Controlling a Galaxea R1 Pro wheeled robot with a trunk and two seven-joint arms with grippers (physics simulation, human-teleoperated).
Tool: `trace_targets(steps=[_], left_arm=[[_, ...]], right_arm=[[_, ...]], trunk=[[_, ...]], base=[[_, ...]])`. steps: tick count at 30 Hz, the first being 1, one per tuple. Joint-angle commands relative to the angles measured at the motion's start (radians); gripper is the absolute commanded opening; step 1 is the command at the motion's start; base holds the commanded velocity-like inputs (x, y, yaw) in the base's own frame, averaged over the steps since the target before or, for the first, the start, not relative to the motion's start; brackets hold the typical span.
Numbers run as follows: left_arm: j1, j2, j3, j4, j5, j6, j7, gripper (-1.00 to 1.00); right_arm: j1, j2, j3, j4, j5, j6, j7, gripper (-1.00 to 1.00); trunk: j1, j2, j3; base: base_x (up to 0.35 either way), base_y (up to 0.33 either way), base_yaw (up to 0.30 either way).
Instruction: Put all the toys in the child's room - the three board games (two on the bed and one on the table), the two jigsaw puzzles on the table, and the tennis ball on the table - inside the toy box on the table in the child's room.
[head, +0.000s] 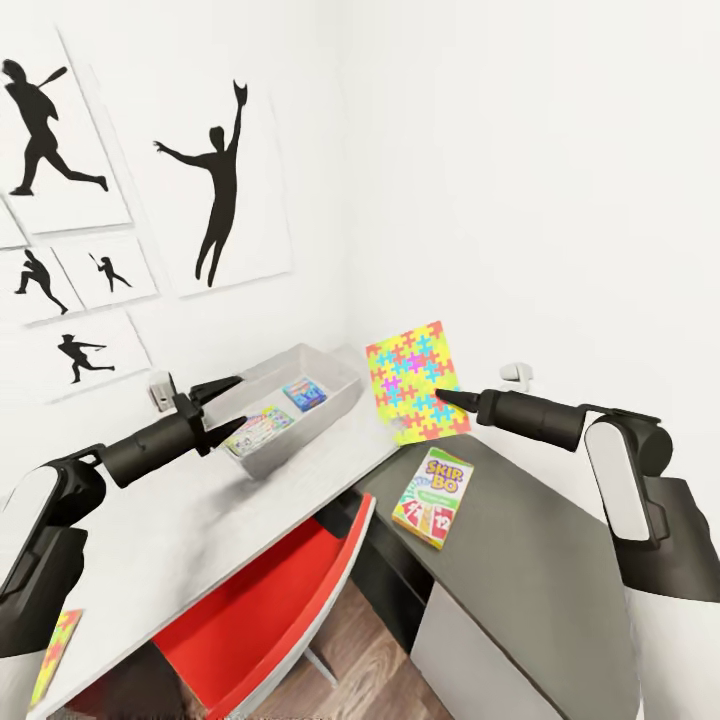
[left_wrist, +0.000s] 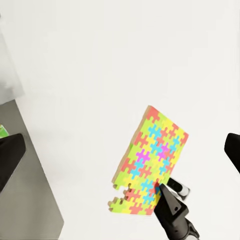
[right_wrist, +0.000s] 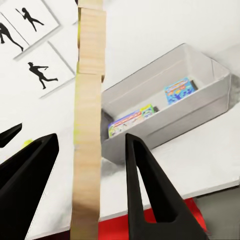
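My right gripper (head: 446, 396) is shut on a jigsaw puzzle (head: 414, 380), holding it upright above the table corner. In the right wrist view the jigsaw puzzle (right_wrist: 87, 150) is edge-on between the fingers (right_wrist: 145, 185). In the left wrist view the jigsaw puzzle (left_wrist: 152, 160) is held up in front of the wall. The toy box (head: 335, 368) holds a light blue board game (head: 303, 393) and a green-edged board game (head: 258, 430). My left gripper (head: 228, 407) hovers open at the box's near end. The SKIP-BO board game (head: 428, 497) lies on the dark desk section. Another jigsaw puzzle (head: 55, 650) lies at the table's (head: 180, 540) near edge. The tennis ball shows partly behind the fingers in the right wrist view, and the bed is out of view.
A red chair (head: 270, 610) is tucked under the table. White walls close the corner behind the toy box, with black silhouette pictures (head: 215, 190) on the left wall. The dark desk (head: 520, 570) stretches to the right.
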Motion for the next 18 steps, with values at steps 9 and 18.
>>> trace_targets(steps=[9, 18], left_arm=[[0.002, 0.000, 0.004, 0.001, 0.011, 0.003, 0.005, 1.00], [0.007, 0.004, 0.005, 0.001, 0.010, -0.002, 0.005, 1.00]], right_arm=[[0.007, -0.001, -0.004, 0.000, 0.005, 0.005, 0.010, -1.00], [0.007, -0.004, -0.007, -0.001, 0.004, 0.005, 0.013, -1.00]], trunk=[[-0.034, 0.062, 0.026], [-0.034, 0.062, 0.026]], base=[[0.000, 0.000, 0.188], [0.000, 0.000, 0.009]])
